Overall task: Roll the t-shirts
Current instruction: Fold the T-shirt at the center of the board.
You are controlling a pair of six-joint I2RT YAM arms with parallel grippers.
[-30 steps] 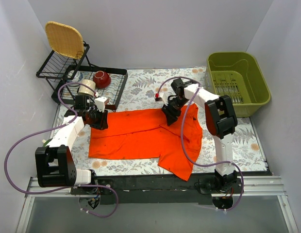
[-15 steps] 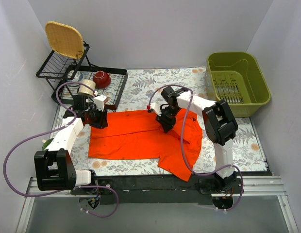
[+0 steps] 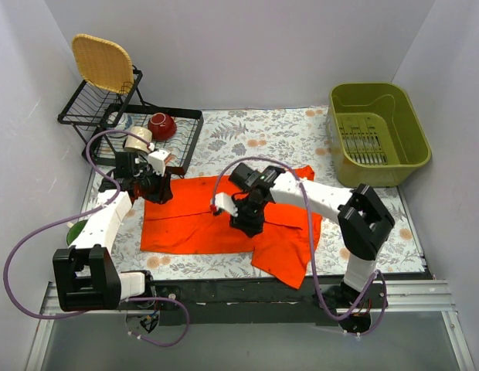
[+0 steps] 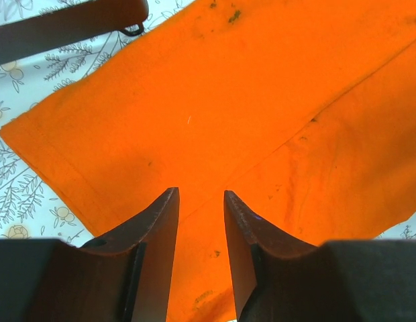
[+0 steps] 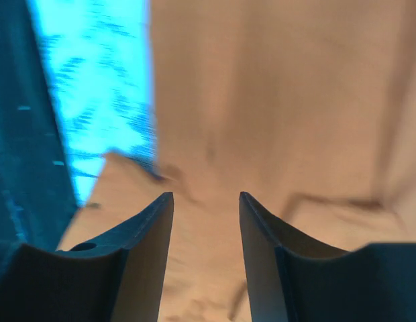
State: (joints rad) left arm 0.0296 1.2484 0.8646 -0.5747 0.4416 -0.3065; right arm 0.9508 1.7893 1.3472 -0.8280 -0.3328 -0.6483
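The t-shirt [image 3: 189,224] is partly folded on the table [image 3: 239,139]. Judged soft, light and limp, it is best pinched at a hem. Above its middle the right gripper [image 3: 244,226] is held slightly parted, empty; at its far-left corner, the left gripper [image 3: 156,192] likewise.

The table [image 3: 255,139] is covered in a white leaf-and-flower print; a plain orange-red cloth t-shirt [image 3: 189,220] lies flat across the middle of it; a black wire dish rack [image 3: 195,131] sits far left; an olive-green plastic basin [image 3: 376,175] sits far right, well apart from the rack.
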